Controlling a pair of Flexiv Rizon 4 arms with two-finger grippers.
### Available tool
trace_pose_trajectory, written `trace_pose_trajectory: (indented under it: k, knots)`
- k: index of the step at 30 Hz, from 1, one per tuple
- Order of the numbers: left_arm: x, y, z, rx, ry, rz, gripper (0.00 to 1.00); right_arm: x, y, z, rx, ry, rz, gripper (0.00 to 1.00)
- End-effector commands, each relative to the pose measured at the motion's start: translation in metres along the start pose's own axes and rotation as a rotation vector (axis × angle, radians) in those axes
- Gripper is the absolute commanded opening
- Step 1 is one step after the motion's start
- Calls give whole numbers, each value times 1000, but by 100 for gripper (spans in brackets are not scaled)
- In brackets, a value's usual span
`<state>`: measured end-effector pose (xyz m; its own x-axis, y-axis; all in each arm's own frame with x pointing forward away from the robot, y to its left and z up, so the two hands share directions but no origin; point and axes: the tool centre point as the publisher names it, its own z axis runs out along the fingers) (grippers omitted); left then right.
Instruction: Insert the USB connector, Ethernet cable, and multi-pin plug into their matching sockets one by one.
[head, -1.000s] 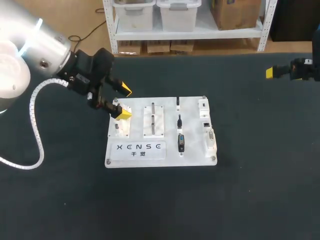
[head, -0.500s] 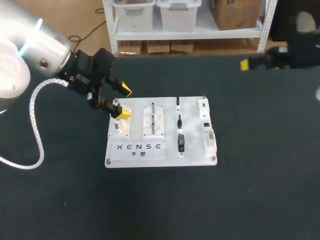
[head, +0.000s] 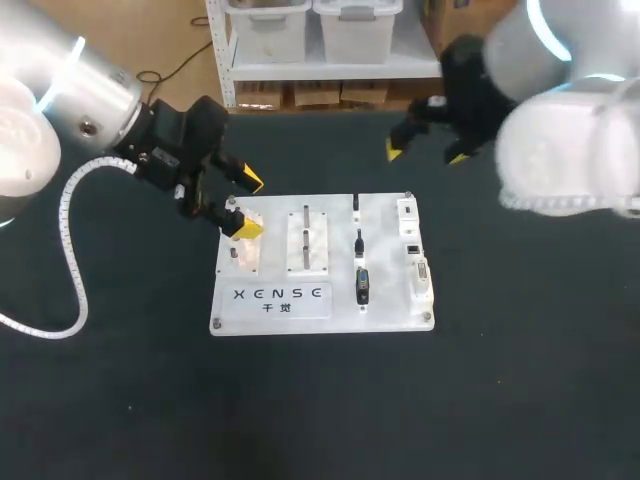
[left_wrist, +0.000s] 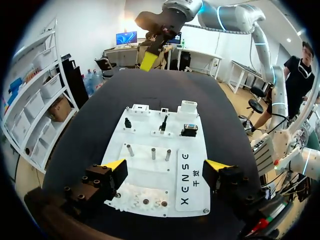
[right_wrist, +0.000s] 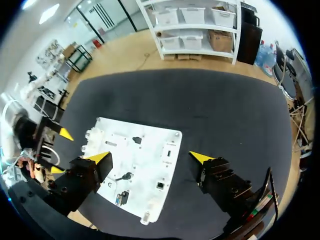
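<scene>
The left gripper (head: 247, 205) stood spread wide with nothing between its yellow tips, above the left end of the white rectangular plastic board (head: 385, 255), over the white gears mounted there. In its own wrist view, that gripper (left_wrist: 165, 167) framed the board's (left_wrist: 150, 165) near end. The right gripper (head: 425, 150) was likewise wide apart and empty, held above the dark table (head: 520, 340) just past the board's far edge. Three black plugs sat in a row on the board, none in a socket: a small black plug (head: 355, 203), a thin black cable plug (head: 358, 242) and a wide black multi-pin plug (head: 363, 285). Just beside them, along the board's right edge, ran the white socket blocks (head: 411, 247).
</scene>
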<state>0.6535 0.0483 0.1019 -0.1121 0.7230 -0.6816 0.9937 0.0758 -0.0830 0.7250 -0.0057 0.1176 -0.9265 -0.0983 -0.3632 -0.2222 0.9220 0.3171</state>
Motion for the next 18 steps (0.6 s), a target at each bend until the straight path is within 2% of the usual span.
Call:
trace_pose_trajectory:
  k: [1,6,15,18]
  knots:
    - [0,1,0,3,3,0,100,-6,12,42,193,41,54,100]
    - [0,1,0,3,3,0,100,-5,20,59,255,70,53,100]
    - [0,1,0,3,3,0,100,0,23,82,282,111,75,100]
    - [0,1,0,3,3,0,100,2,21,88,268,105,78,100]
